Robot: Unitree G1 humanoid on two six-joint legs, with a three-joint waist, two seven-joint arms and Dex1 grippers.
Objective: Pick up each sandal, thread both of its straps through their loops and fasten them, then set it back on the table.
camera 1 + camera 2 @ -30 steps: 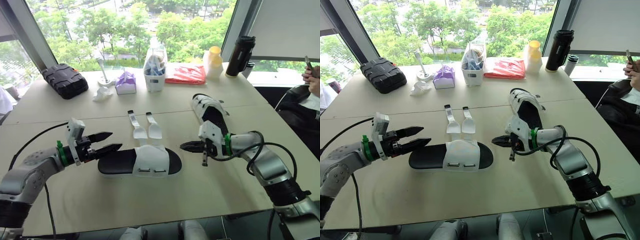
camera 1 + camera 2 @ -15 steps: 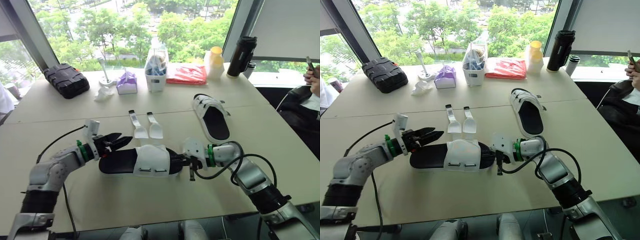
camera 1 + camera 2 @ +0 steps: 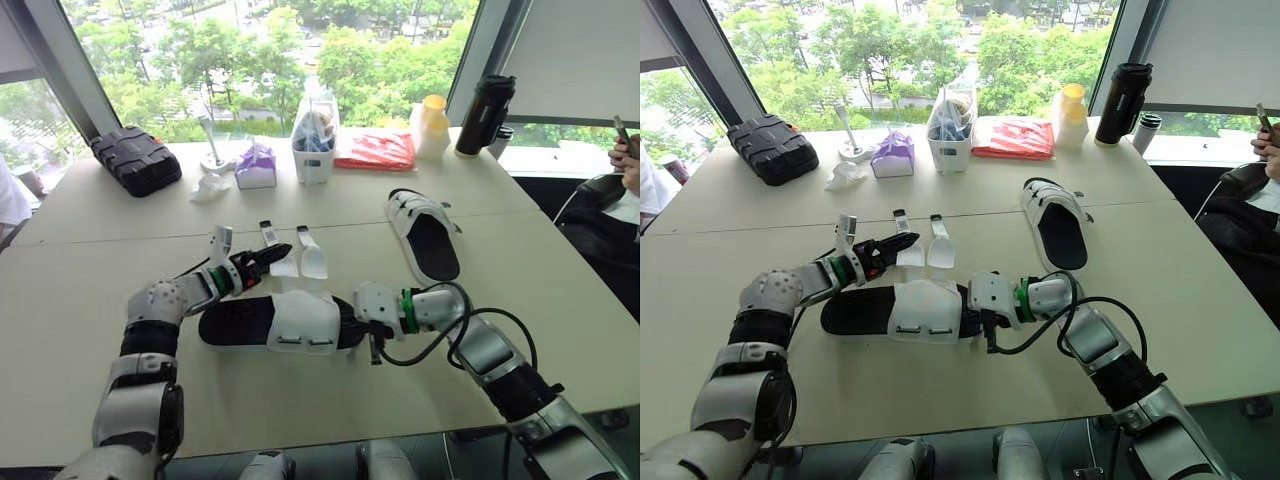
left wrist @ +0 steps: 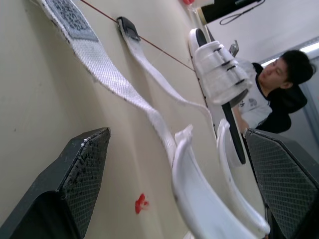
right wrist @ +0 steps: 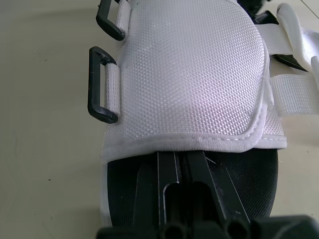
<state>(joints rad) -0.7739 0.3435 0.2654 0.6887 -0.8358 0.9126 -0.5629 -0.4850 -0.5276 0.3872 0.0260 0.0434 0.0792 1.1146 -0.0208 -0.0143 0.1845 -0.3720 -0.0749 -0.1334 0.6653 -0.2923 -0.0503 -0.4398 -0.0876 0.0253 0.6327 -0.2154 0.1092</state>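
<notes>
left gripper (image 3: 275, 253) reaches over the bench (image 3: 80, 290) to the two loose straps (image 3: 308, 256); its fingers (image 4: 79, 169) stand wide apart with both straps lying between them, holding nothing; this looks like a line-up to pinch one strap before feeding it; which strap is meant cannot be told. the straps lie flat on the bench, pointing away from the near sandal (image 3: 285, 322), so neither is threaded yet. that sandal rests sole-down in the middle of the bench, its two black loops (image 5: 102, 84) on the side nearest the robot and empty. right gripper (image 5: 179, 159) is pushed into the open toe end; its fingers are pressed together, flat on the black footbed, their tips hidden under the white upper; probably a brace to stop the sandal sliding while the strap is pulled; whether they pinch any material cannot be seen. the second sandal (image 3: 425, 235) lies further right and well apart, straps already closed across it. a person (image 3: 625, 150) is cut off by the right edge.
</notes>
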